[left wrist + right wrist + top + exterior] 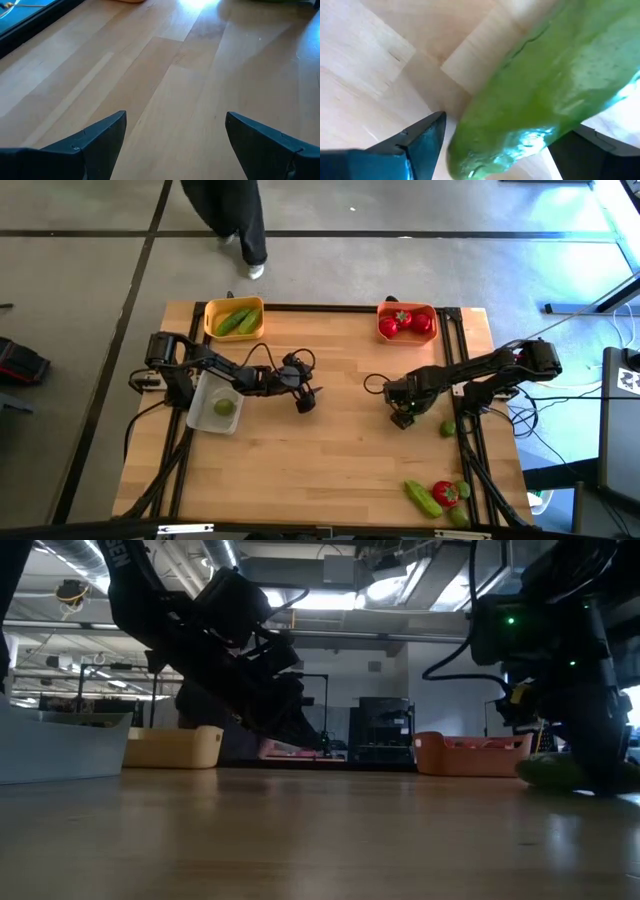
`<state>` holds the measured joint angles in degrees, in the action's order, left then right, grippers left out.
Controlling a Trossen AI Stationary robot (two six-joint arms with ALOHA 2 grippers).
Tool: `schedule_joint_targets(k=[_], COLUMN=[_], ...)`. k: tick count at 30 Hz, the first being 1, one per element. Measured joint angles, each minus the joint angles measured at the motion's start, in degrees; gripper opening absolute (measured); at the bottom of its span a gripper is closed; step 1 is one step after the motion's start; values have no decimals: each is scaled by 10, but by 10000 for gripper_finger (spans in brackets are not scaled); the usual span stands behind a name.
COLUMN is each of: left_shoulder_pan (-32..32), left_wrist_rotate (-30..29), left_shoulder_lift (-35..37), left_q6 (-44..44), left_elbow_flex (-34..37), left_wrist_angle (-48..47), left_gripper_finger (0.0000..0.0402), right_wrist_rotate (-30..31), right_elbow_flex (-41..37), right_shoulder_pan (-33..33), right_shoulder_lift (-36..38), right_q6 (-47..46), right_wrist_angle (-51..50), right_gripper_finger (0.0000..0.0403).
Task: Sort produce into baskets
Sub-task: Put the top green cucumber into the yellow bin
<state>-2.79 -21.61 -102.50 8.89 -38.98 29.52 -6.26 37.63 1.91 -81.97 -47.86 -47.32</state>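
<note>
On the wooden worktop (330, 470), the right claw (403, 418) is open around a green cucumber (540, 95) lying slantwise between its fingers, well apart from the yellow basket (234, 319) of cucumbers nearer the wide-open, empty left claw (306, 401).

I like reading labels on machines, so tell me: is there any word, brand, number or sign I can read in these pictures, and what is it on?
None can be read for certain.
Pale letters run along the left arm at the top edge of the low view, but they are cut off and cannot be made out.
A black-and-white patterned square sits at the right edge of the high view; it carries no readable text.
The yellow basket, orange basket and produce show no labels.
</note>
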Motion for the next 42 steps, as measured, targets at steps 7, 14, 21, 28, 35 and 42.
schedule_joint_targets(k=[7,14,21,28,35,42], left_shoulder_pan=[0,1,2,9,21,15], left_wrist_rotate=[0,0,0,0,11,16], left_shoulder_lift=[0,0,0,13,94,160], left_q6=[2,18,56,82,59,35], left_elbow_flex=[0,0,0,0,0,0], left_wrist_angle=[3,3,2,-9,-21,-57], left_gripper_finger=[337,337,337,337,337,337], right_wrist_rotate=[48,72,89,113,175,186], right_elbow_flex=[1,2,2,7,32,43], right_shoulder_pan=[0,0,4,4,3,3], right_shoulder_lift=[1,1,1,0,-1,0], right_q6=[1,11,59,111,165,253], right_wrist_angle=[14,20,28,40,99,219], right_gripper_finger=[275,169,96,113,110,112])
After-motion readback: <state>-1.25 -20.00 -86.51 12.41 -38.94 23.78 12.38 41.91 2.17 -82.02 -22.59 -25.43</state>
